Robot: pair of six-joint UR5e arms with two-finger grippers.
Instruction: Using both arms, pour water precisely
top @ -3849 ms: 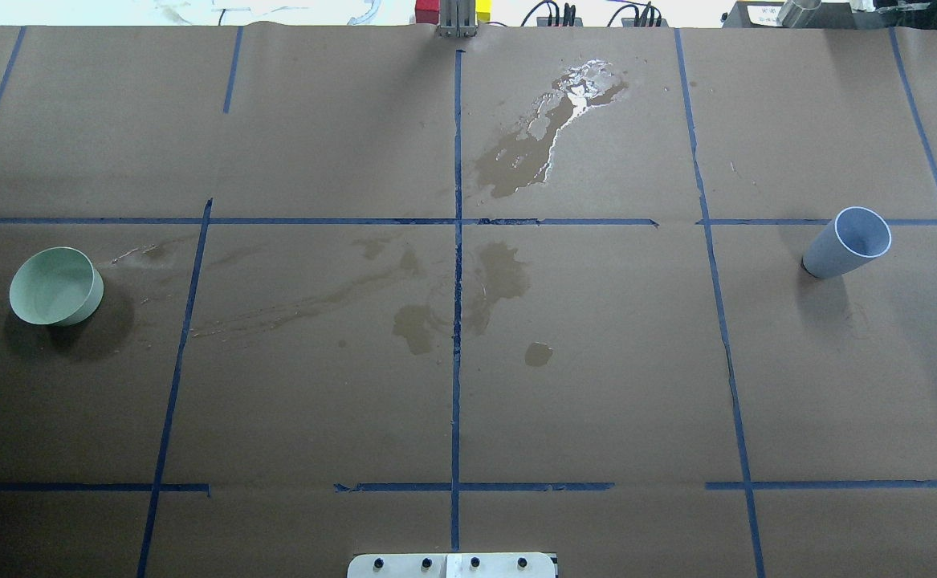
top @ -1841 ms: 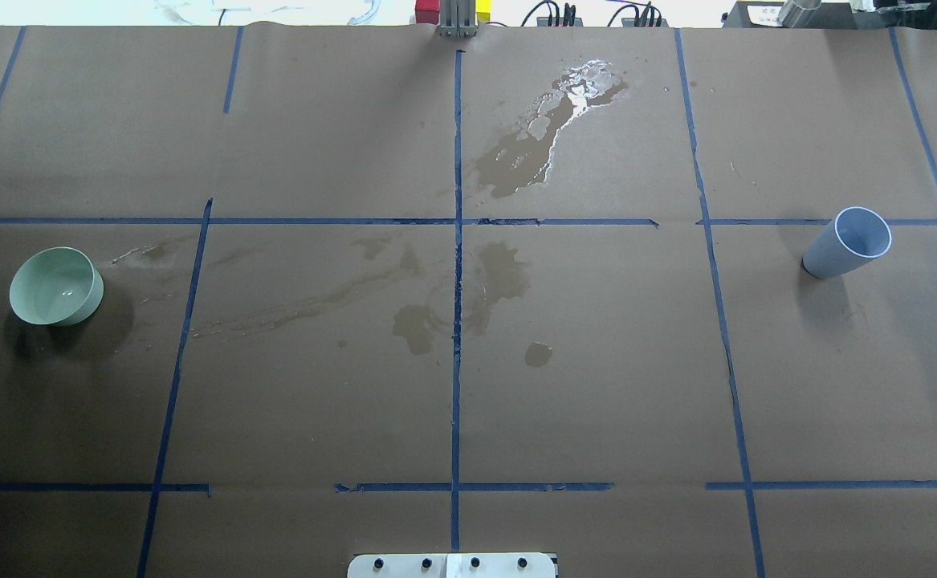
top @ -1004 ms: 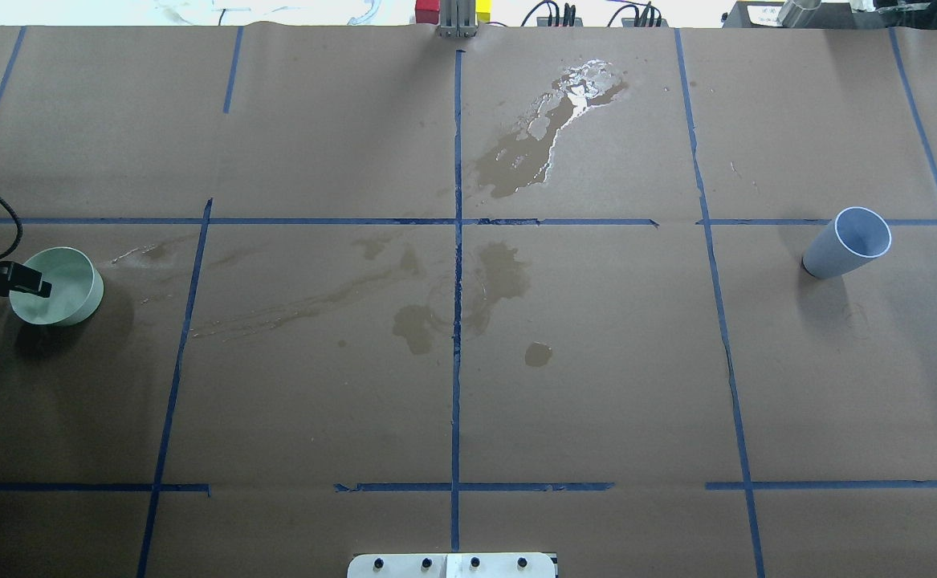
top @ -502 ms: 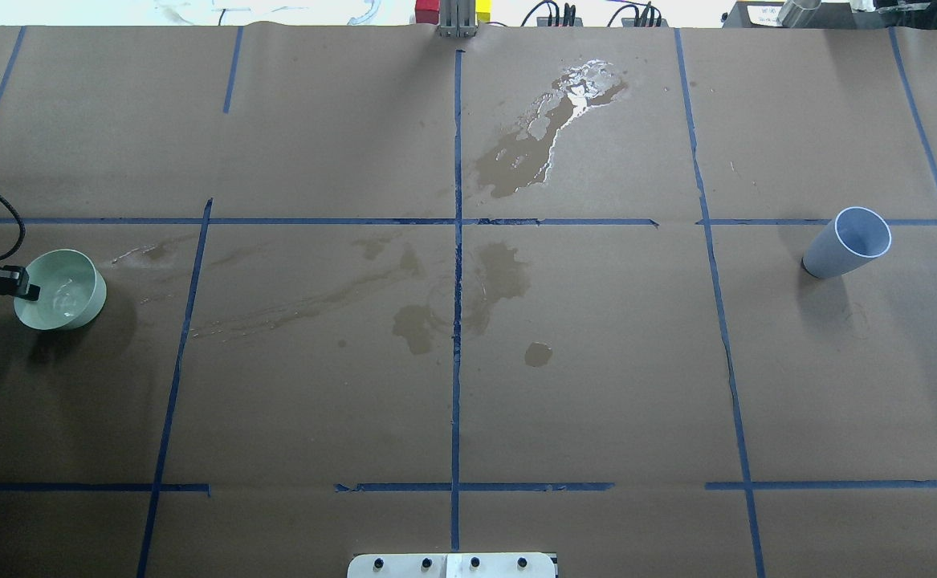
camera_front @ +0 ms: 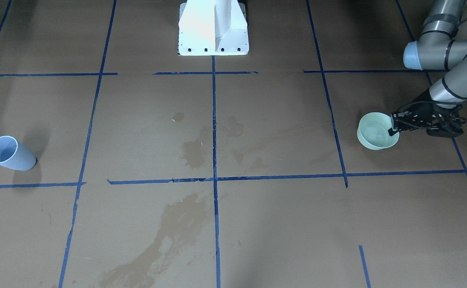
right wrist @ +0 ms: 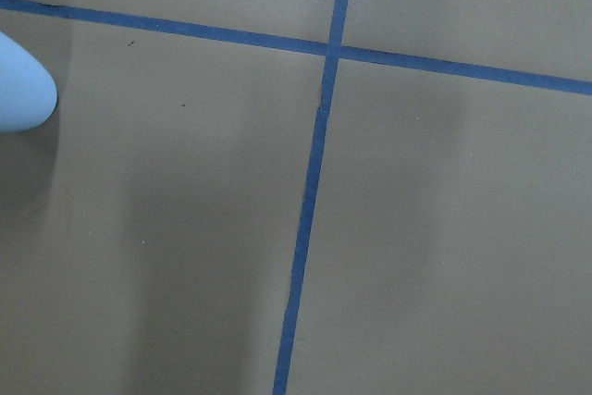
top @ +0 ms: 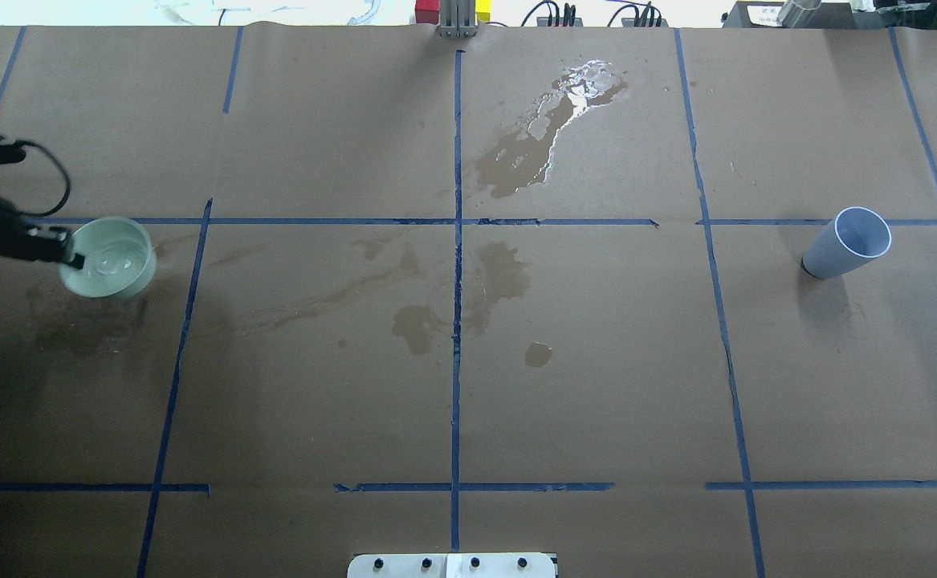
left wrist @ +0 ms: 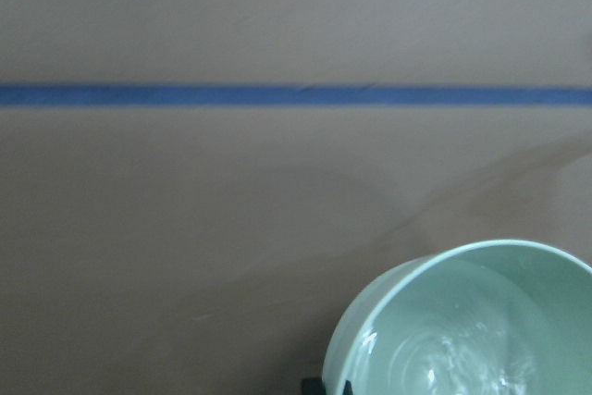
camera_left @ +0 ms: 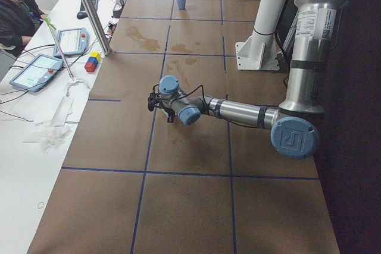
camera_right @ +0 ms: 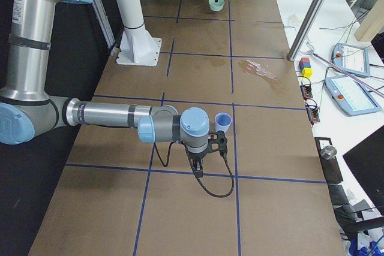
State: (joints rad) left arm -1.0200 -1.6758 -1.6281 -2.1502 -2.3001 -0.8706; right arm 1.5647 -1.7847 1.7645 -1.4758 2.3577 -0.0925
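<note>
My left hand [camera_front: 393, 129] is clamped on the rim of the green bowl [camera_front: 373, 145], water [top: 111, 258] rippling inside it near the table's [camera_front: 277, 120] left end; my right hand [camera_right: 201, 159] sits just beside the blue cup [camera_right: 224, 122], can't tell how far open.

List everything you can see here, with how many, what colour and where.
pale green round bowl: one, green, robot's left side
clear water: one small pool, colourless, inside the bowl
pale blue plastic cup: one, blue, upright, robot's right side
wet patches: several, dark brown, table's middle and far side
brown paper-covered table: one, brown, gridded with blue tape
white pedestal: one, white, robot's edge
small blocks: few, red, yellow, blue, side bench
person: one, dark clothes, beside that bench
silver-grey left arm: one, reaching to the bowl; black left claw shut on its rim
silver-grey right arm: one, near the cup; black right claw, state unclear
</note>
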